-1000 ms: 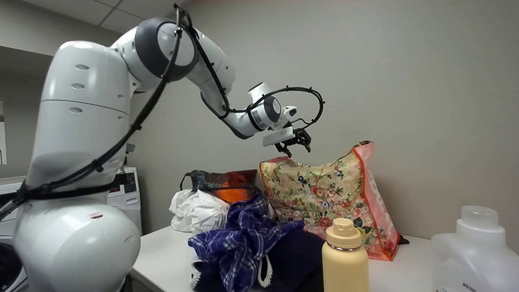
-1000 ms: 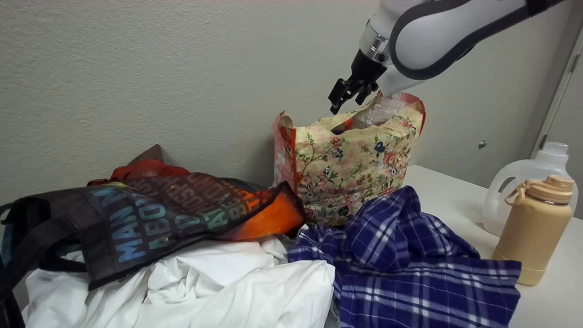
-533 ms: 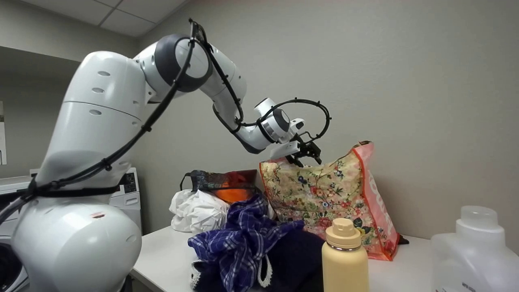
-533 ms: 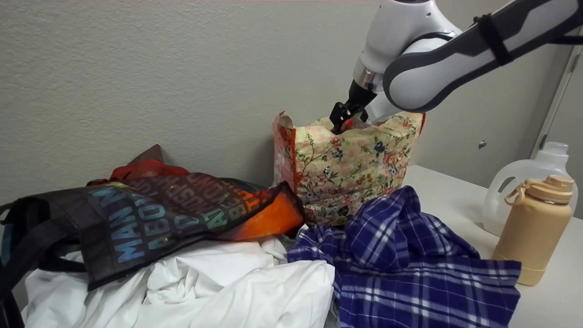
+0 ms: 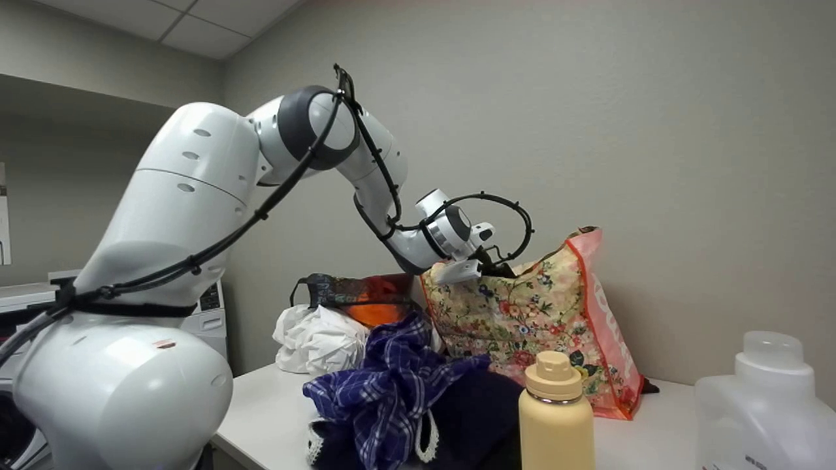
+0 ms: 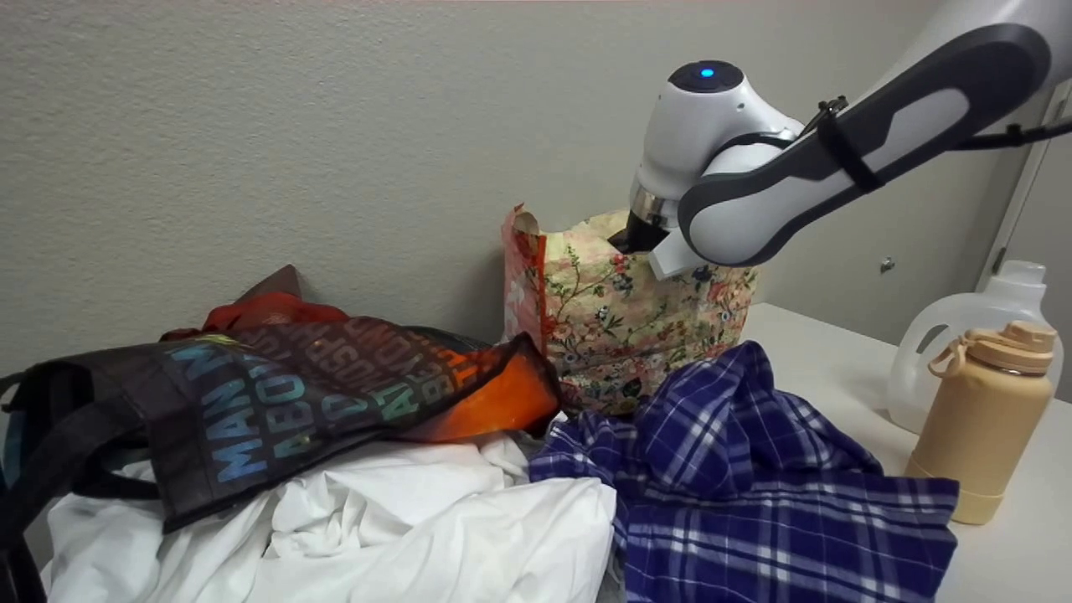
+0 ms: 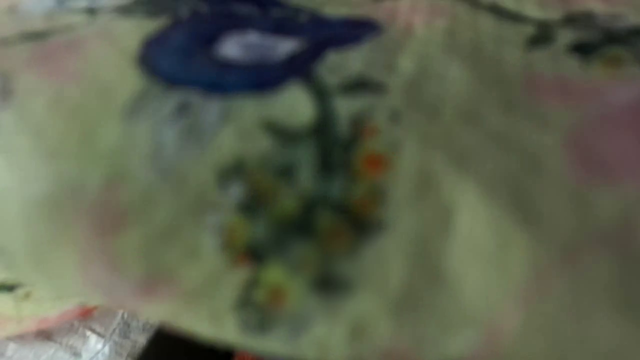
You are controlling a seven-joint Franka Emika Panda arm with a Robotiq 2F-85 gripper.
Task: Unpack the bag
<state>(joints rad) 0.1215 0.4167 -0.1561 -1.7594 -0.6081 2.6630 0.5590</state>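
Where the white arm (image 6: 682, 142) is tipped over the front edge of the floral bag (image 6: 632, 327), the fingers are hidden behind that edge; whether they are parted or clenched cannot be told. The bag is stood on the table (image 6: 825, 364), crowded in front by the blue plaid cloth (image 6: 754, 511); a stretch of table is left between bag and translucent jug (image 6: 913, 373).

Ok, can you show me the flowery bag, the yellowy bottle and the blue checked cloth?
Flowery bag (image 5: 522, 320), in an exterior view: the middle of its printed side.
Yellowy bottle (image 6: 981, 429), in an exterior view: the middle of its body.
Blue checked cloth (image 6: 754, 494), in an exterior view: its rumpled middle.
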